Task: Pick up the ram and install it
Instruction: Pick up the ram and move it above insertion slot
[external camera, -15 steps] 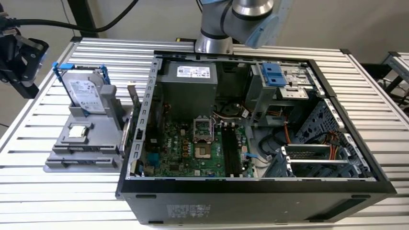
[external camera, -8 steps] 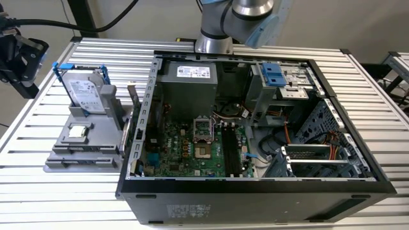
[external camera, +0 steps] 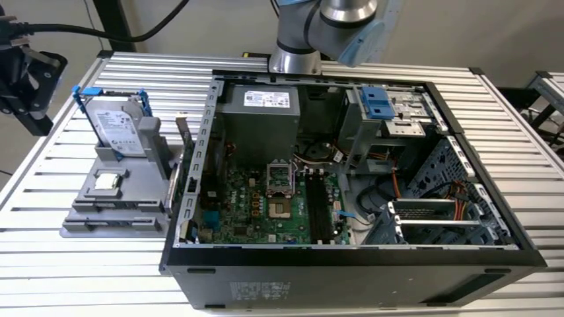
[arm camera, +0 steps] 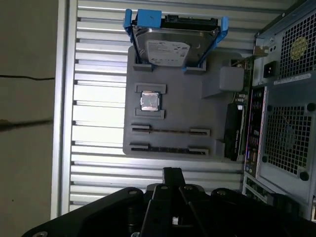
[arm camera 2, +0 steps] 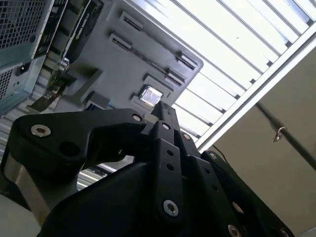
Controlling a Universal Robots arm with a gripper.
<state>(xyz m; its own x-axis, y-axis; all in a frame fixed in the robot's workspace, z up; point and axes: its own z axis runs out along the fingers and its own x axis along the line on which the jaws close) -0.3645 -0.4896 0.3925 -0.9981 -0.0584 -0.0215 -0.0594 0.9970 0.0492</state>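
Grey holder point(external camera: 132, 198) on the slatted aluminium table point(external camera: 53, 277), near the table's edge at the exterior view's left and just beside the open computer case point(external camera: 352, 254). At one end of the holder stands the silver hard drive point(arm camera: 168, 47) in its blue frame. At mid-holder lies the small square processor chip point(arm camera: 150, 100).

The ram point(arm camera: 170, 131) stands on edge between two end brackets. It lies in the row just past the chip, towards the holder's edge farthest from the drive. I see it as a thin greenish-brown line. A second parallel row lies nearer that edge and carries a darker strip that I cannot identify.

The gripper point(arm camera: 172, 172) is black. In both wrist views its linkages run together to a single narrow tip. I read the fingers as pressed together with nothing between them. In the first wrist view the tip shows against bare slats just off the holder's ram-side edge, apart from the ram.

In the exterior view the arm point(external camera: 300, 39) rises from the table's far edge behind the case. Inside the case, the black memory slots point(external camera: 317, 208) run along the green motherboard point(external camera: 255, 205).
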